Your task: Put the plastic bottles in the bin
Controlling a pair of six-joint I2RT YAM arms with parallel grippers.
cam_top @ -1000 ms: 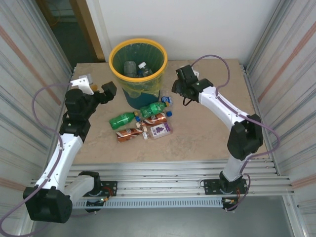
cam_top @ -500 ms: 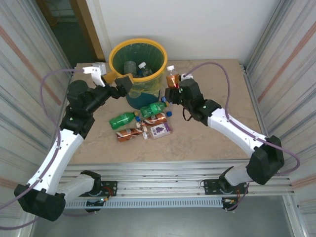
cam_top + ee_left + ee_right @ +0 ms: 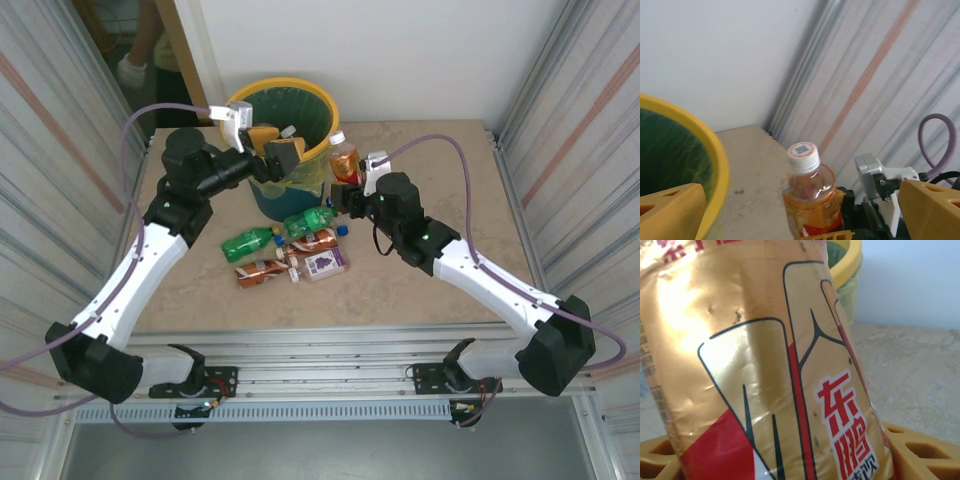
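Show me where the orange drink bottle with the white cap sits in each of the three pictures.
Top view: the bottle is upright just right of the bin, above centre.
Left wrist: the bottle is at lower centre, cap up.
Right wrist: its gold and red label covers most of the picture.
Shared landmark: the bin's yellow rim.

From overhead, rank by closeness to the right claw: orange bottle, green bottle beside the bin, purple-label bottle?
1. Orange bottle: clamped in the right gripper, beside the bin.
2. Green bottle: lying at the bin's foot.
3. Purple-label bottle: farthest, toward the near edge.
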